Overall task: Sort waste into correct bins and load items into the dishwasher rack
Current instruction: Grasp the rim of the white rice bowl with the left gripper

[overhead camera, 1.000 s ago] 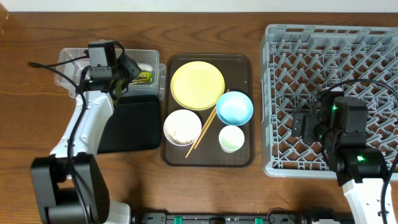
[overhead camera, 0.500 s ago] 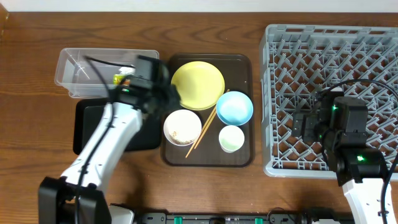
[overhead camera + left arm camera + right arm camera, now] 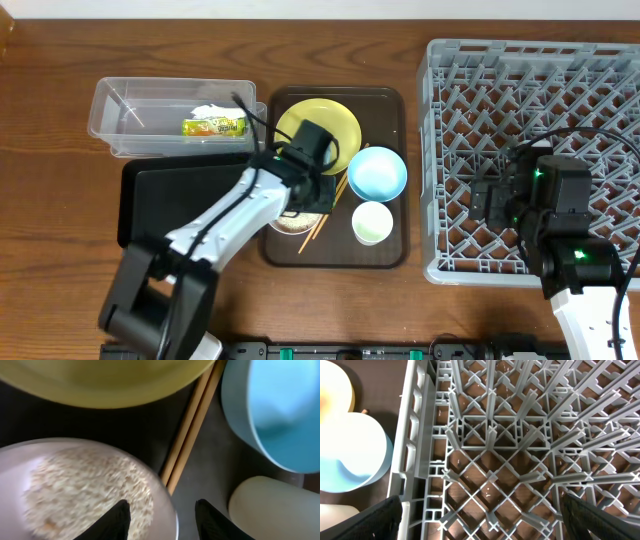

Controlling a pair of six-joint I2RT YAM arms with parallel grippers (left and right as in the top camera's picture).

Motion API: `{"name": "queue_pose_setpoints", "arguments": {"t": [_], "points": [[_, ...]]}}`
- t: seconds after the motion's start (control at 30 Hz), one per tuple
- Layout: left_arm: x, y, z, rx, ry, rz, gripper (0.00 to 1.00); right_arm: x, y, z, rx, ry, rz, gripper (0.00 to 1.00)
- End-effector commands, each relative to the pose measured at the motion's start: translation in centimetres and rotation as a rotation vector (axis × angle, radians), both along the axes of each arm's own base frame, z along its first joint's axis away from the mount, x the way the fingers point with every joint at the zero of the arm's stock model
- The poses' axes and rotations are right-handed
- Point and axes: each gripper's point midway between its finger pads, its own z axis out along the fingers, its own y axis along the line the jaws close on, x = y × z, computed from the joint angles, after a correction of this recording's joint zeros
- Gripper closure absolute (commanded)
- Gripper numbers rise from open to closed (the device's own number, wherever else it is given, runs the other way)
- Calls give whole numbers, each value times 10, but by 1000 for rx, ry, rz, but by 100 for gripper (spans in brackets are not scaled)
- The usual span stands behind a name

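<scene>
White rice (image 3: 85, 485) lies heaped in the white bowl (image 3: 22, 475), which sits on the brown tray (image 3: 340, 250) beside the chopsticks (image 3: 192, 425). The left gripper (image 3: 162, 519) hangs low over it, jaws spread astride the rim, pinching nothing. With the wrapper (image 3: 215, 124) in the clear tub (image 3: 110, 120), the rice step seems in hand: next, close on the rim and tip toward the black tray (image 3: 150, 200). The right gripper (image 3: 487, 522) hovers spread above the rack (image 3: 415, 435).
</scene>
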Motion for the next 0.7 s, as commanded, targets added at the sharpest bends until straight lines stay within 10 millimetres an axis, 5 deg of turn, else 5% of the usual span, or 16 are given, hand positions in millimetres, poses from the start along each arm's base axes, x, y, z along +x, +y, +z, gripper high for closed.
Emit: {"name": "queue_pose_setpoints", "arguments": {"t": [0.0, 0.2, 0.67], "points": [[-3, -2, -12, 38, 4, -26, 57, 3, 3, 9, 8, -20, 7, 1], [-4, -7, -15, 38, 1, -43, 72, 3, 3, 9, 8, -20, 6, 1], [-9, -3, -29, 66, 44, -23, 72, 3, 3, 9, 7, -20, 7, 1]]}}
